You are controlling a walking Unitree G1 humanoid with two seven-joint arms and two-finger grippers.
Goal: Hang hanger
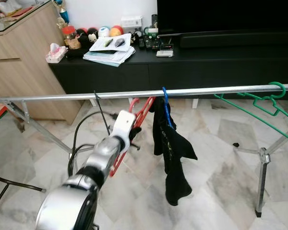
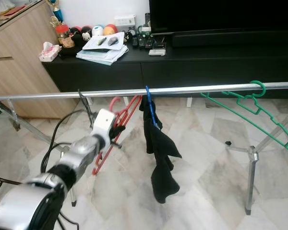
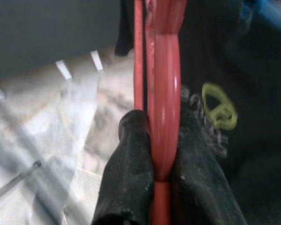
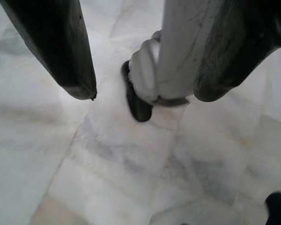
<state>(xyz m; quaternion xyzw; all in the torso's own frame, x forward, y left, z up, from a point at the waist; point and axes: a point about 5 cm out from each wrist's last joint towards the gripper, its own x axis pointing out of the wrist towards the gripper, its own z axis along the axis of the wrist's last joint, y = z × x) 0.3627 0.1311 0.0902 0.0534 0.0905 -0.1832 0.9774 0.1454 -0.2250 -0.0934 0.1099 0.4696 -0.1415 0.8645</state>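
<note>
**Red hanger brought up under the rail, hook not yet over it**

The left gripper (image 3: 161,140) is clenched on the red hanger (image 1: 140,114), its 2 black fingers (image 3: 129,164) pressed on either side of 1 red bar. Holding the frame lower down leaves the hook end free, which looks like the reason for the grip: the hook can be steered without the fingers fouling the rail.

Taking the metal rail (image 1: 206,91) as the landmark, the hanger sits just below it and a little toward the robot, near the rail's middle. Its curved hook end rises close to the rail's underside but does not seem to sit over it, so I judge the hanging still undone. The long axis runs on a slant, upper end toward the rail, lower end down beside the silver forearm. The frame is turned nearly edge-on to the robot.

Just to the right along the rail, a blue hanger (image 1: 166,103) carries a black garment (image 1: 170,153) that droops well below the rail, touching or almost touching the red one. A green hanger (image 1: 264,103) is hooked near the rail's right end.

The right gripper (image 4: 140,89) hangs idle over the marble floor (image 4: 107,178), fingers spread apart and grasping nothing.
</note>
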